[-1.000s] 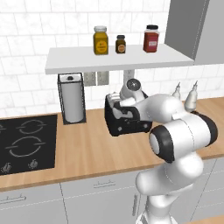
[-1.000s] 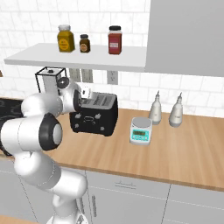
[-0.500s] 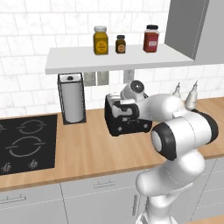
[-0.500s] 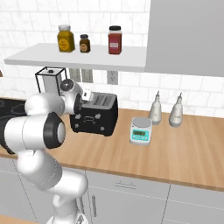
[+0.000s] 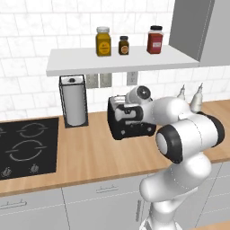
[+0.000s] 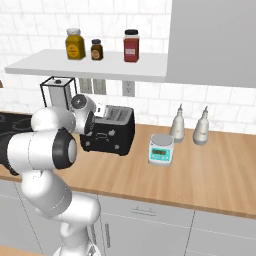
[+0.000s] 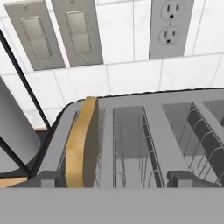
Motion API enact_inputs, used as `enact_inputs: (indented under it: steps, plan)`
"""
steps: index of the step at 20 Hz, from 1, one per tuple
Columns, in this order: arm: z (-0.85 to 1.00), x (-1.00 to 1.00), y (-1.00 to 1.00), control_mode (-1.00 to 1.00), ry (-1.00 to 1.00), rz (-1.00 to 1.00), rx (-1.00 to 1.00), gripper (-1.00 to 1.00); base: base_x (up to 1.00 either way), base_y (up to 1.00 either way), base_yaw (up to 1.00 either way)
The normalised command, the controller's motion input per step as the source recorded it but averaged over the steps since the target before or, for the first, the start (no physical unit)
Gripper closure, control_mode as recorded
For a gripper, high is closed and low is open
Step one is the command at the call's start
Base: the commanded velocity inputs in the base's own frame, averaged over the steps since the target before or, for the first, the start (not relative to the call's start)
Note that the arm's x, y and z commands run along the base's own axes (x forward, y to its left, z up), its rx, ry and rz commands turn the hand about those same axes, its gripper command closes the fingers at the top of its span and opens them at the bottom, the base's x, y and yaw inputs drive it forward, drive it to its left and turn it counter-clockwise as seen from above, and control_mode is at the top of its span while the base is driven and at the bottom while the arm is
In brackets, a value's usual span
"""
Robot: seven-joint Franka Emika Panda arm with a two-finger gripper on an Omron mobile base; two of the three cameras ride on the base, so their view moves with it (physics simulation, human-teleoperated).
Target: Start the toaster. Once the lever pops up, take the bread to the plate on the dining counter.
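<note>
**Q:** Black box on the wooden worktop, what is it?

**A:** It is the toaster [image 5: 128, 122], standing on the wall counter [image 5: 90, 152] against white tiles. A paper towel roll [image 5: 74, 104] in a wire frame stands just to its left, and a black cooktop [image 5: 24, 148] lies further left.

**Q:** Where is the bread?

**A:** A tan bread slice [image 7: 81, 144] stands on edge in the toaster's leftmost slot, its top edge poking above the slot. The wire-lined slot beside it has nothing in it.

**Q:** And the robot's gripper?

**A:** The gripper [image 7: 116, 180] hangs right over the toaster's top, its two dark finger tips spread wide apart, one beside the bread and one over to the right. The bread sits between them.

**Q:** Anything else nearby?

**A:** Two switch plates and a wall outlet [image 7: 169, 27] sit behind the toaster. To its right are a small kitchen scale [image 6: 161, 149] and two shakers [image 6: 190, 126]. Three jars [image 6: 100, 46] stand on the shelf above.
</note>
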Motion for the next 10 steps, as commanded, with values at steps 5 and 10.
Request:
enact_inputs:
  steps: [5, 10]
  plan:
    - [0.0, 0.0, 0.3, -1.0, -0.04, 0.0, 0.0, -1.0, 0.0, 0.0, 0.0]
    - [0.09, 0.0, 0.27, -1.0, 0.0, 0.0, -0.01, -1.0, 0.0, 0.0, 0.0]
